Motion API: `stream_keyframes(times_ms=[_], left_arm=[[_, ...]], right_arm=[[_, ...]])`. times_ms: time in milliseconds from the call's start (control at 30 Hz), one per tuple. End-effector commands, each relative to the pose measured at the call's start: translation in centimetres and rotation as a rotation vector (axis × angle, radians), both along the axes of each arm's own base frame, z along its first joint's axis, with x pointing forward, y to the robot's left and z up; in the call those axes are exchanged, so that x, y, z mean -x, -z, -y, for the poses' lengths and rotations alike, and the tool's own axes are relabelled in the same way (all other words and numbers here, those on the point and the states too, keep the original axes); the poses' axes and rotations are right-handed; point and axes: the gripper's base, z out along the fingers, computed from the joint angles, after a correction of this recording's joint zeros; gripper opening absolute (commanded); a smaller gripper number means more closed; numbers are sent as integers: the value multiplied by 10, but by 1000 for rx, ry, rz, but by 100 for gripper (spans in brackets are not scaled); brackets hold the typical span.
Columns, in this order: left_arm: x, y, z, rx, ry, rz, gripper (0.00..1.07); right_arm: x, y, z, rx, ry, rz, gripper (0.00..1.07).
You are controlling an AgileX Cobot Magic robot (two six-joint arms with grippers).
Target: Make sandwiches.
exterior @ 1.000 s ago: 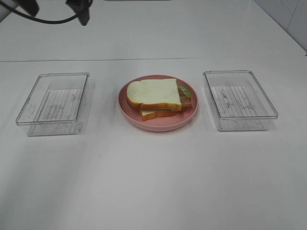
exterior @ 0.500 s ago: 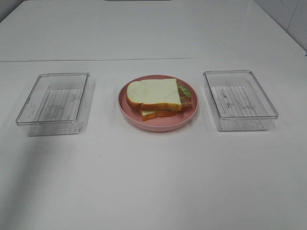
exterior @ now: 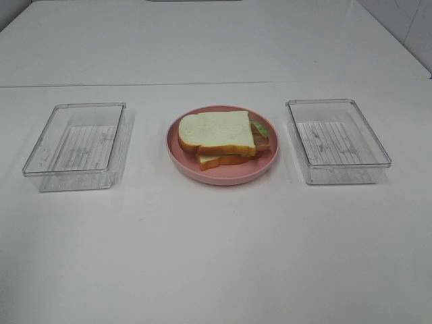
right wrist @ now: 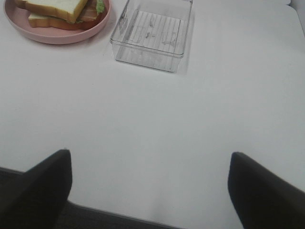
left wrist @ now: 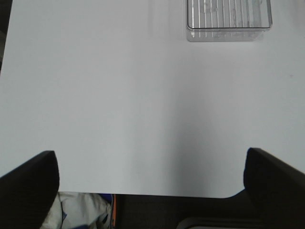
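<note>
A finished toy sandwich of white bread slices, green lettuce and brown meat (exterior: pixel 223 138) sat on the round pink plate (exterior: pixel 177 150) between two empty clear plastic trays (exterior: pixel 75 145). Both grippers (left wrist: pixel 150 179) (right wrist: pixel 148 183) stood open, holding nothing, apparently done.

The top bread slice (exterior: pixel 217 130) hides most of the sandwich fillings.
</note>
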Motion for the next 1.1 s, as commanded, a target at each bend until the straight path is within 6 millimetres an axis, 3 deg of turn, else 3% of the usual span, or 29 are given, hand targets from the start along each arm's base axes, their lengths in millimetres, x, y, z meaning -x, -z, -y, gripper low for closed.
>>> stream_keyframes(times_ms=[33,100,133,167,200,400,600,1100], left_arm=[[40,10,-3,16,-6,120,100],[47,12,-4,18,-6,142,100],[62,18,-5,22,-3,194,100],[62,18,-5,22,-3,194,100],[75,25,-6,25,0,248,100],[97,42,-7,-3,35,371,100],[99,58,-5,6,67,384,100],[90,61,1,4,150,429,100]], right_arm=[[5,0,0,7,-2,37,87],[5,0,0,7,-2,37,87],[5,0,0,7,-2,37,87],[5,0,0,7,-2,37,87],[5,0,0,7,-2,37,87],[5,0,0,7,-2,37,87],[5,0,0,7,-2,37,87],[4,0,0,7,-2,36,87]])
